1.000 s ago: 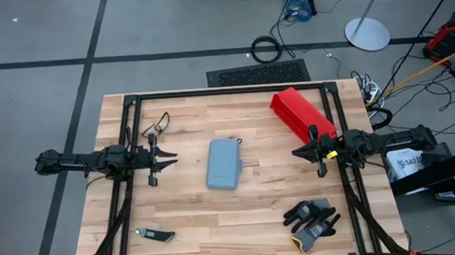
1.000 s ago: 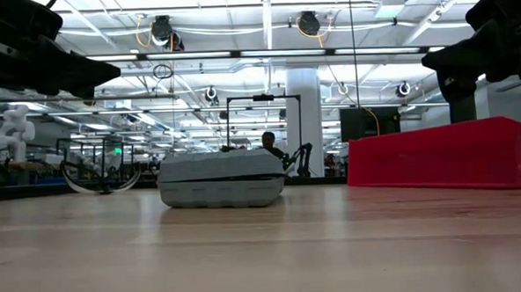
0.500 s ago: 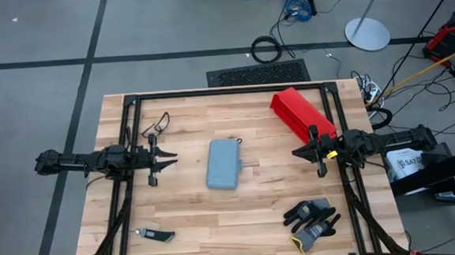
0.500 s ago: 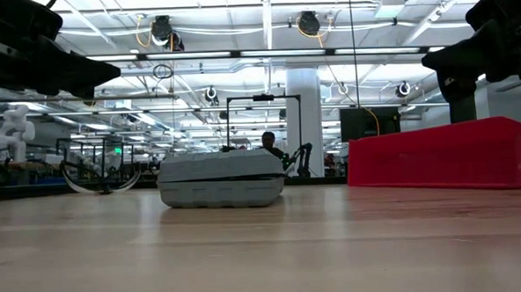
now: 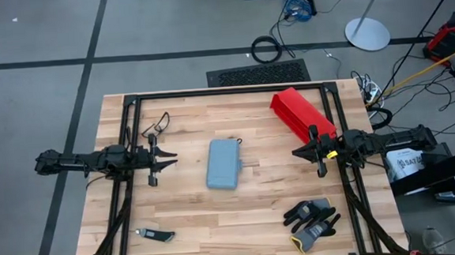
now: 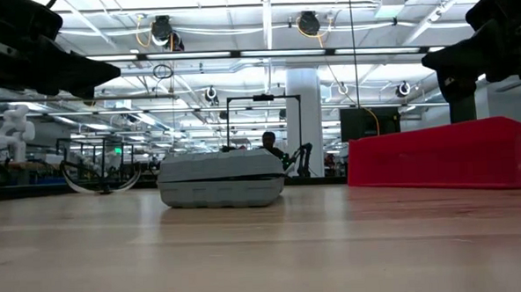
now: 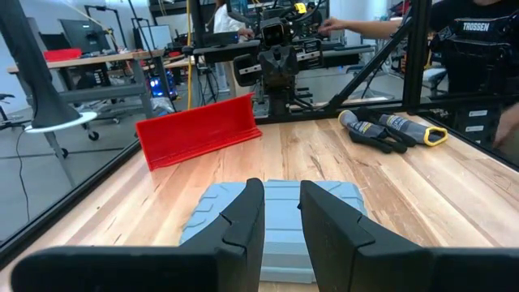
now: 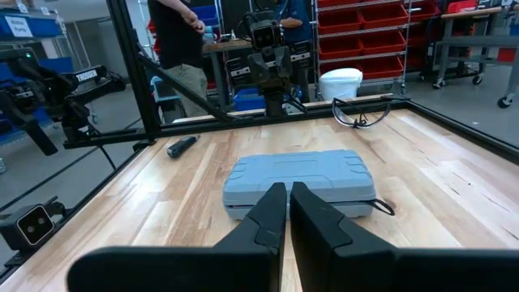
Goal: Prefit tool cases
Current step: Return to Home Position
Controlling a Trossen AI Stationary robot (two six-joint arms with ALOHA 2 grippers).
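Both arms stretch out level, pointing inward toward each other. The left gripper (image 5: 168,156) hangs at the left side, fingers a little apart. The right gripper (image 5: 297,151) hangs at the right, fingers pressed together.

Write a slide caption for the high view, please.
Closed tool case lies centred between the left arm and right arm, parked at either side; red bin and gloves nearby.

Tool case (image 7: 212,212) — near edge partly hidden behind left claw (image 7: 280,191) in left wrist view; small dark item (image 5: 155,235) too tiny to identify.
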